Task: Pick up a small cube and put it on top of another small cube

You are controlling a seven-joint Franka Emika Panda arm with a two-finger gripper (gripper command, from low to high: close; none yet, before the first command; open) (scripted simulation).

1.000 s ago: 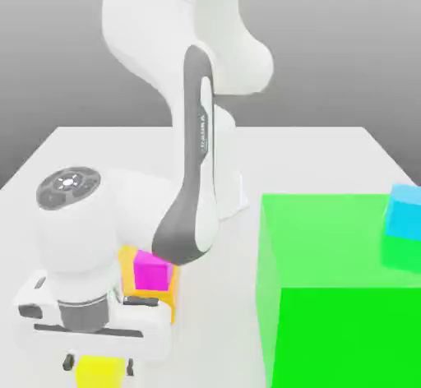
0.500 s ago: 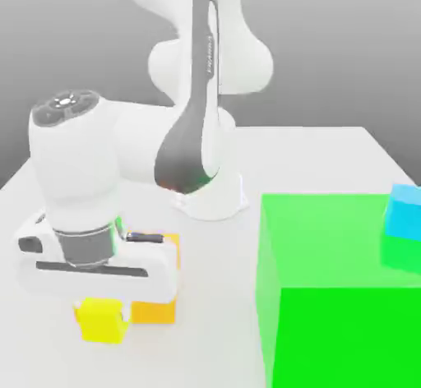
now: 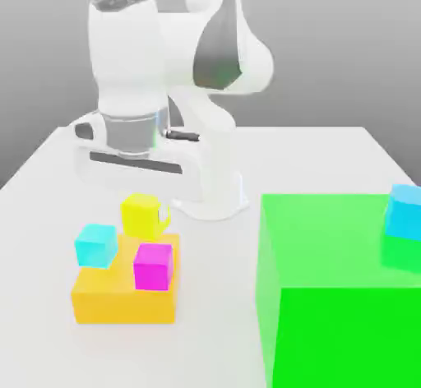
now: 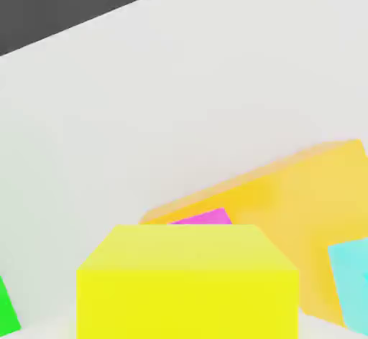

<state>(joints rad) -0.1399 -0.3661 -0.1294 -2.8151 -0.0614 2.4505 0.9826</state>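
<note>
Behind your arm a flat grey backdrop fades darker toward the bottom, and below it a smooth, matte white table (image 3: 329, 156) carries everything you are working with. Your gripper (image 3: 146, 205) hangs under the broad white hand bar, and the small bright-yellow cube (image 3: 145, 216) sits directly beneath it; a pale finger (image 3: 164, 214) shows at the cube's side toward the exterior view's right, so you appear to be pinching the cube, which hangs over the far edge of the flat orange block (image 3: 123, 289). That block is a low, wide slab with crisp edges and a uniform satin colour. On its top stand a cyan cube (image 3: 95, 245) toward the exterior view's left and a magenta cube (image 3: 153, 265) just beside it; both are plain, sharp-cornered and untextured. In your hand view the yellow cube (image 4: 188, 280) looms close, with the orange block (image 4: 302, 201), the magenta cube (image 4: 203, 217) and the cyan cube (image 4: 351, 280) beyond it. A large glossy green box (image 3: 337, 296) stands at the exterior view's right, with another cyan cube (image 3: 404, 212) on top.
</note>
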